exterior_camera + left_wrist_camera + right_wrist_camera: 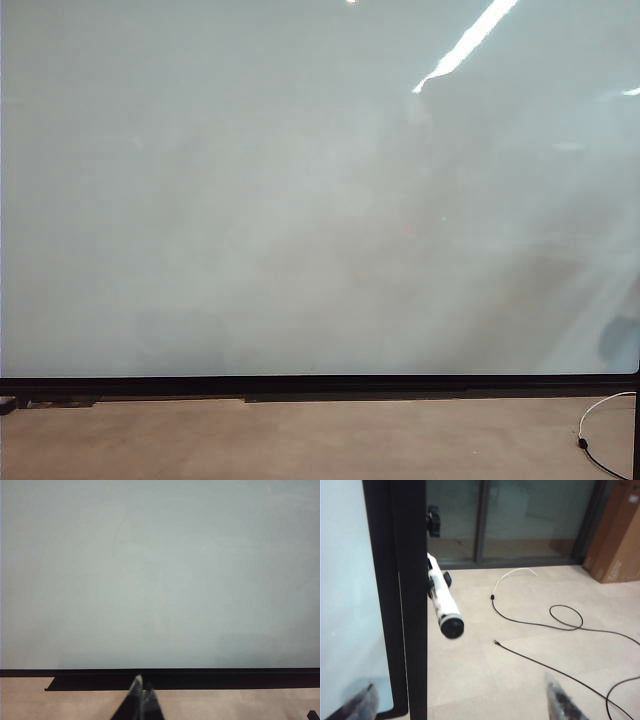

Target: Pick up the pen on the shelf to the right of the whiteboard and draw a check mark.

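Observation:
The whiteboard [300, 200] fills the exterior view and carries no drawn mark that I can see. In the right wrist view its black right frame [400, 605] runs upright, and the pen [441, 597], white-barrelled with a black end, sticks out from a small black holder [447, 578] on that frame. My right gripper [459, 692] is open and wide, its fingers [560, 700] apart from the pen with only frame and floor between them. My left gripper [141, 686] is shut and empty, pointing at the board's bottom frame [200, 677]. Neither gripper shows in the exterior view.
Black cables [560, 625] and a white cable [512, 575] lie on the floor right of the board. A cardboard box [617, 535] and glass doors [530, 515] stand behind. A second black clip [434, 520] sits higher on the frame. A white cable [600, 415] lies by the board's lower right corner.

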Robot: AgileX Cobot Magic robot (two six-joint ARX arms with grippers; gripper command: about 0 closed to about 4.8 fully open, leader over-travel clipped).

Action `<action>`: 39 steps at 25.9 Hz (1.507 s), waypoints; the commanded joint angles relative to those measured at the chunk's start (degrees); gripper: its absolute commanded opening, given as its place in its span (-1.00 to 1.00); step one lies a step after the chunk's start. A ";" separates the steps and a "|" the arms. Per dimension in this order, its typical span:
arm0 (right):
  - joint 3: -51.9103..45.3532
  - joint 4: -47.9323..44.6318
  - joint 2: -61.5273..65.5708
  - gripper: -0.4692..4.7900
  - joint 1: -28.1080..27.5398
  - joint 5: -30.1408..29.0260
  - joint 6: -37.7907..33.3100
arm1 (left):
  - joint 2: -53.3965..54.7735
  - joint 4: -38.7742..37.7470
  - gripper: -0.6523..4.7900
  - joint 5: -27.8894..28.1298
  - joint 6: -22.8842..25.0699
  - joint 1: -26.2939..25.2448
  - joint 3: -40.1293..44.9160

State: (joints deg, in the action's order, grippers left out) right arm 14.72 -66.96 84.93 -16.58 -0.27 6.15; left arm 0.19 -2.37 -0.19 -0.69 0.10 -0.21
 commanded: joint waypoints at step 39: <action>17.57 -13.94 24.57 0.82 -10.08 -30.38 -6.60 | 0.00 0.72 -0.78 -0.02 0.24 0.00 -0.17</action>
State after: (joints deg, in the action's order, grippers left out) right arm 31.73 -79.37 109.19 -26.65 -29.78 0.21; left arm 0.16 -2.37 -0.16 -0.71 0.10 -0.21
